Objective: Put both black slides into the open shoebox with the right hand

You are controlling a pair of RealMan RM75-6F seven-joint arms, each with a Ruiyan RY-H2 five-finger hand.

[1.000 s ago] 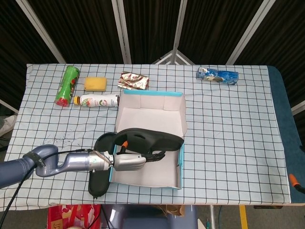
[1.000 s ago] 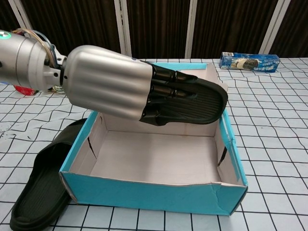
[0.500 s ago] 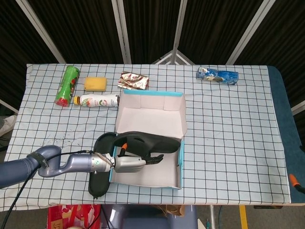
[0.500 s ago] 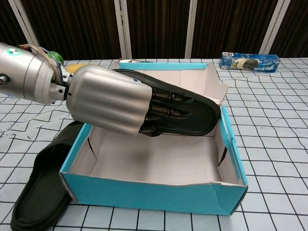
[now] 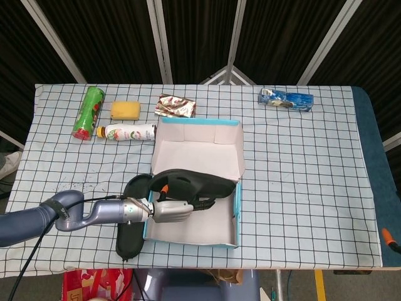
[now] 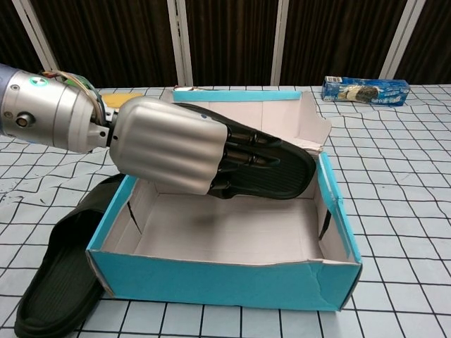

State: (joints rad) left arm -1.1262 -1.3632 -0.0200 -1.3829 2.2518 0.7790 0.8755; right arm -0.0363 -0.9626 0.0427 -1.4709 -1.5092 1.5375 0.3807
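Near edge: one black slide (image 6: 56, 282) lies flat on the surface (image 6: 402, 211), touching the outside of the shoebox (image 6: 225, 285) at its left wall. Not yet boxed.

Shoebox: open, blue outside, bare cardboard inside, nothing on its floor. Near wall creased at both corners.

Above the box: the left hand (image 6: 169, 144) holds the other black slide (image 6: 282, 169), fingers (image 6: 243, 151) closed across its ribbed face. The thumb side is hidden, so how firm the hold is cannot be judged. The slide is tilted, its heel low and close to the right wall, its toe behind the hand. It hangs within the box opening, not on the floor. Matte black, ribbed tread, thick moulded strap seen from the head view; likely soft foam that flexes.

Risks:
- Heel could catch on the right wall and push the light box sideways.
- If released while tilted, it may lean on the wall and leave little room for the second slide.
- The task asks for the right hand; the arm at work enters from the left.

Far side: bottle (image 5: 128, 132), can (image 5: 88, 111), sponge (image 5: 125, 110), foil packet (image 5: 175, 105), biscuit pack (image 6: 365, 89); the bottle and foil packet lie close to the box.
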